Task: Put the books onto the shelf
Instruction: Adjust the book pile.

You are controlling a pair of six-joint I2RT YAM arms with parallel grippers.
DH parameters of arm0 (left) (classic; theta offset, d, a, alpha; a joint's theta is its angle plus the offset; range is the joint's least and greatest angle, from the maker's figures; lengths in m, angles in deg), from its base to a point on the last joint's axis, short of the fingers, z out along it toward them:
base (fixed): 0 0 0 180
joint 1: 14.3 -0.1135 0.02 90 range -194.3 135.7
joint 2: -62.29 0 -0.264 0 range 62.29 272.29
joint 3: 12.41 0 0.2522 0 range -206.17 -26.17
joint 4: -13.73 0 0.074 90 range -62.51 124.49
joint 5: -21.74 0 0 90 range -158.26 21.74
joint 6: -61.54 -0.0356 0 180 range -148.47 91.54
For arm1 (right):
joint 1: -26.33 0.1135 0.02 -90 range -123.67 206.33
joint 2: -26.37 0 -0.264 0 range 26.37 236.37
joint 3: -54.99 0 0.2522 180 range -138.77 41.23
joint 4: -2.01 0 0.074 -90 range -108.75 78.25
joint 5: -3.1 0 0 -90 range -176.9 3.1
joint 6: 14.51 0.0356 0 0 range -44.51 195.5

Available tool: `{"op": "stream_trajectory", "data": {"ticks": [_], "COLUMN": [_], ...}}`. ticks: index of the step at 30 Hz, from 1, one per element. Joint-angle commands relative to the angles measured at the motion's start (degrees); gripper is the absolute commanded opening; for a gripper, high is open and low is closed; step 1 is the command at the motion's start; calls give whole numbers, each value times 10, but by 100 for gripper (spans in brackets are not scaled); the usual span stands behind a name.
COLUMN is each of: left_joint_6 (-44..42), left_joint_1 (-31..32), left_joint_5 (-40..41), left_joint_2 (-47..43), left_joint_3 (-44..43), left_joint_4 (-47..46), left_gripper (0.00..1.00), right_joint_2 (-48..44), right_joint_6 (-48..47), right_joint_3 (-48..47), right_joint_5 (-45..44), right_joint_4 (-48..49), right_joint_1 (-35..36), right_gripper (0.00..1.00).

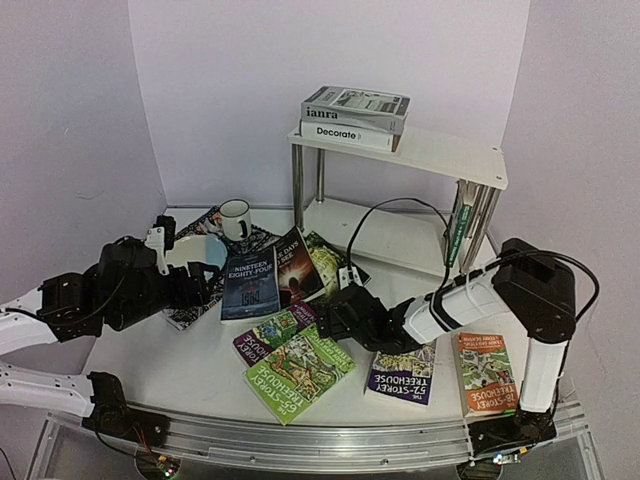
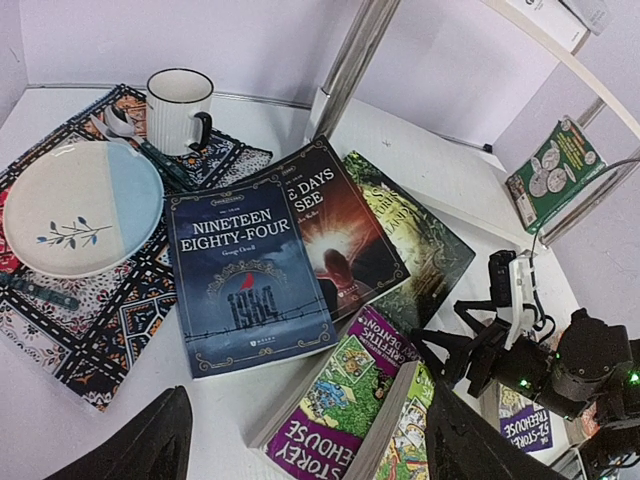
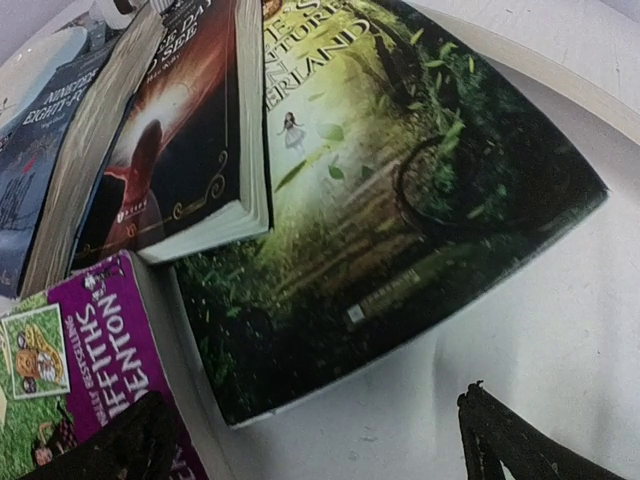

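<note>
Paperbacks (image 1: 250, 285), colourful and dark, lie overlapped on the white worktop (image 1: 185, 372) before the white chrome-legged two-tier shelf (image 1: 450, 155). The dark green forest-cover book (image 3: 400, 200) is partly hidden under the red-black novel (image 3: 180, 140), and both titles are cropped. The left tool (image 2: 305, 425) and the right tool (image 3: 310, 425) gape wide, empty.

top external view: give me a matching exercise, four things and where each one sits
1 mug
2 Decorate book
3 Nineteen Eighty-Four
4 orange Treehouse book

a beside right arm's base
b upright on patterned placemat
c on shelf's top board
d flat, next to red-covered novel

Pairs: 1-b, 2-c, 3-d, 4-a
</note>
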Motion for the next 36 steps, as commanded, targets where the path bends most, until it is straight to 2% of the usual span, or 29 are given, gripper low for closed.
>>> {"op": "stream_trajectory", "data": {"ticks": [1,7,11,20,31,36], "left_joint_6": [-15,-18,-16,-5,25,46], "left_joint_1": [-2,-2,-2,-2,-2,-2], "left_joint_5": [34,37,38,21,-40,-107], "left_joint_2": [-11,-8,-3,25,61,90], "left_joint_3": [-34,-37,-39,-44,-40,-21], "left_joint_4": [28,34,33,32,12,-34], "left_gripper": [81,81,81,81,81,81], "right_joint_2": [48,77,40,-54,-196,-202], "right_joint_6": [-11,3,13,-6,19,-21], "right_joint_3": [-47,-62,-29,27,87,48], "right_joint_5": [-23,-35,-71,-67,-71,39], "right_joint_4": [0,-18,-4,-9,-132,-250], "right_joint_1": [1,1,1,1,1,1], "right_gripper": [98,98,98,98,98,98]}}
